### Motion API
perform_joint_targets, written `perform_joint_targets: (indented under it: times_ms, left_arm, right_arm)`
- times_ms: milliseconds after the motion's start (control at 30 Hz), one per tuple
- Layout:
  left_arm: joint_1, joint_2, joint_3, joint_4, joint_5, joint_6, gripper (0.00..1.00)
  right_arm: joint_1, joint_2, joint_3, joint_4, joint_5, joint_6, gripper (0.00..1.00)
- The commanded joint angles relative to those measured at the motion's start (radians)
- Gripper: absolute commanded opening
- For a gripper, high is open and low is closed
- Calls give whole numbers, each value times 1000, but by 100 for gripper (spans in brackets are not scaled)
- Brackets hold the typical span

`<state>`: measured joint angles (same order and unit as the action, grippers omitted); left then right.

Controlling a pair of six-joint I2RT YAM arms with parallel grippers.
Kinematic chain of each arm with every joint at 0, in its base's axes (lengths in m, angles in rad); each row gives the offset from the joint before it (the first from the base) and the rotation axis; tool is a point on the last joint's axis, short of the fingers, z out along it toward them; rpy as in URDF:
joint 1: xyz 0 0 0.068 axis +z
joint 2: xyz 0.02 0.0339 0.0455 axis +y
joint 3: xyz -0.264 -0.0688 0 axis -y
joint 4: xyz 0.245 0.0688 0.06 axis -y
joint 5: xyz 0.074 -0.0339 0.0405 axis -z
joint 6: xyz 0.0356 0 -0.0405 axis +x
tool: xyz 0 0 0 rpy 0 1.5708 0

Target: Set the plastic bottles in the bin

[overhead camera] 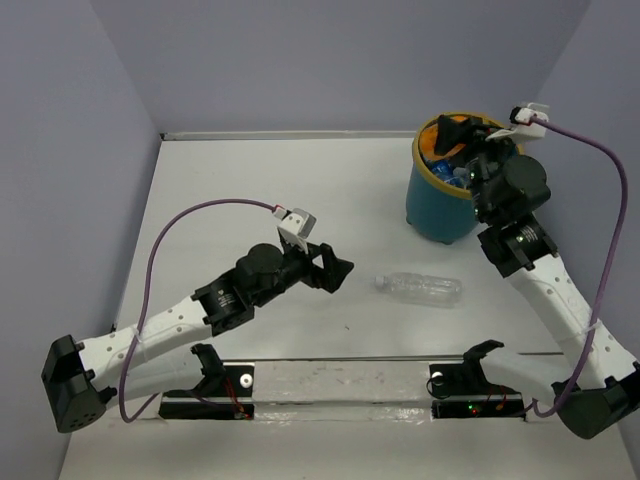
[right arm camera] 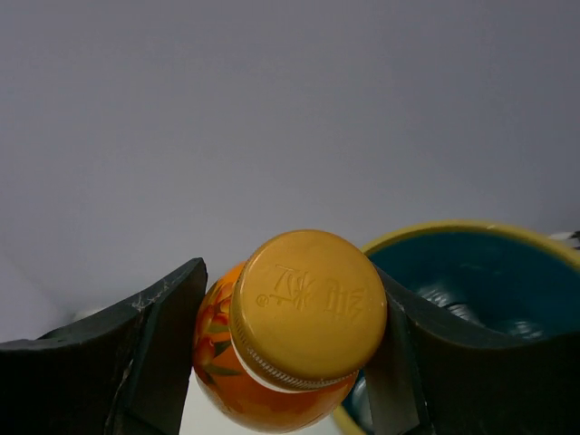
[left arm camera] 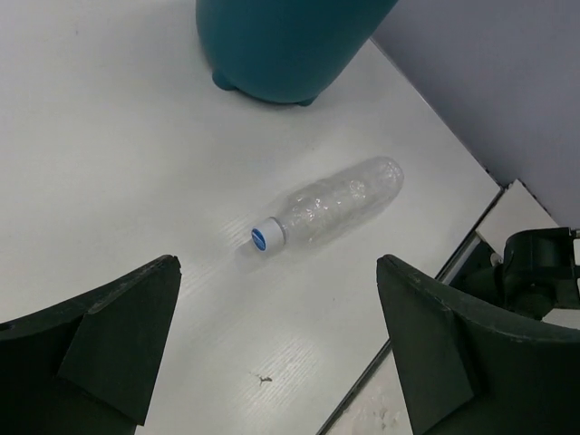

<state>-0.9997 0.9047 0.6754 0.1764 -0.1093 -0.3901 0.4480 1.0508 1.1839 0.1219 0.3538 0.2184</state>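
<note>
The teal bin [overhead camera: 440, 205] with a yellow rim stands at the back right and holds several bottles [overhead camera: 443, 166]. My right gripper [overhead camera: 456, 133] is above its opening, shut on a short orange bottle [right arm camera: 299, 317] with a yellow cap. The bin's rim [right arm camera: 453, 228] shows just right of the bottle in the right wrist view. A long clear bottle [overhead camera: 420, 289] with a blue-and-white cap lies on its side on the table. My left gripper [overhead camera: 338, 268] is open and empty, left of it. In the left wrist view the bottle [left arm camera: 335, 207] lies just beyond the open gripper [left arm camera: 278, 272], with the bin's base [left arm camera: 272, 45] behind.
A clear strip with two black clamps [overhead camera: 340, 385] runs along the near table edge. Grey walls close the back and sides. Purple cables [overhead camera: 200, 212] loop off both wrists. A small dark speck [left arm camera: 261, 380] lies on the table between the left fingers.
</note>
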Motion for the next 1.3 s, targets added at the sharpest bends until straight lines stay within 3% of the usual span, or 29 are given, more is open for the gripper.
perform_joint_targets:
  times_ms: [0,100,167,200,233,267,333,533,700,1033,1267]
  left_arm:
    - [-2,106,3,69,83,13,99]
    - [-10,204,50,86,83,62,99]
    - [-19,256,100,86,59,121,99]
    - [-30,281,113,100,60,144,99]
    - [-34,327,124,115,63,167,99]
    - [-39,350,142,136,69,212,99]
    - [-43,416,165,147,98,249,99]
    - [-51,571,280,152,247,378,99]
    - [-76,700,426,85,339,454,99]
    - [-134,1003,633,-8,306,530,99]
    - [-145,1116,699,-67,284,568,99]
  right_arm:
    - [-69,66,63,-27,249,-208,11]
    - [-147,98,49,-36,211,-192,14]
    - [-186,138,59,-59,169,-153,24]
    - [-212,153,71,-102,133,-140,50]
    - [-221,166,86,-119,131,-131,66]
    - [-221,178,112,-152,132,-122,90]
    - [-230,173,131,-186,114,-120,100]
    - [-230,92,148,-260,-5,-74,100]
    - [-230,-21,51,-272,-154,13,100]
    - [-230,-241,-156,-274,-345,116,99]
    - [-230,-359,-266,-280,-429,156,100]
